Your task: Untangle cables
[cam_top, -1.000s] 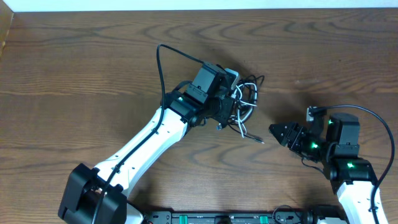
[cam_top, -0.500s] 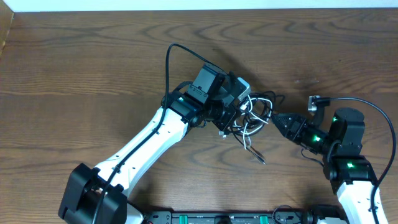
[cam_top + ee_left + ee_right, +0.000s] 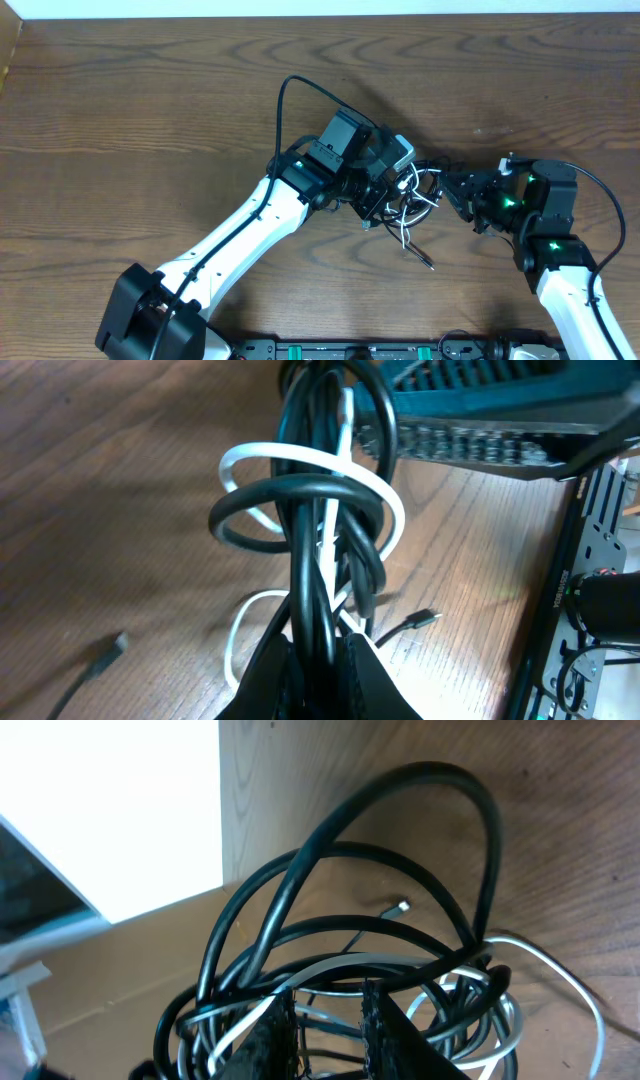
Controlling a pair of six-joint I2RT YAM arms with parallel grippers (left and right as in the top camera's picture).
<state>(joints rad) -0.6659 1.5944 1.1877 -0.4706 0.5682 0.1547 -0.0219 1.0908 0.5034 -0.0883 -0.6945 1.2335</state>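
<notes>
The cables [image 3: 418,197], a knot of black loops with one white cord, hang lifted between my two grippers right of the table's middle. My left gripper [image 3: 393,188] is shut on a bunch of black strands [image 3: 300,510] that rise out from between its fingers [image 3: 318,652]. My right gripper [image 3: 453,190] reaches into the knot from the right. Its fingers [image 3: 328,1010] stand a narrow gap apart, with black and white strands [image 3: 380,930] crossing that gap; a grip cannot be made out. One loose plug end [image 3: 426,260] trails onto the wood.
The brown wooden table [image 3: 150,120] ends at a white strip along its far edge [image 3: 320,8]. A black equipment rail [image 3: 360,350] runs along the near edge between the arm bases. Another plug end [image 3: 105,653] lies on the wood under the knot.
My right gripper moved forward into the knot and its fingers narrowed. My left gripper carried the cables up and to the right, toward it.
</notes>
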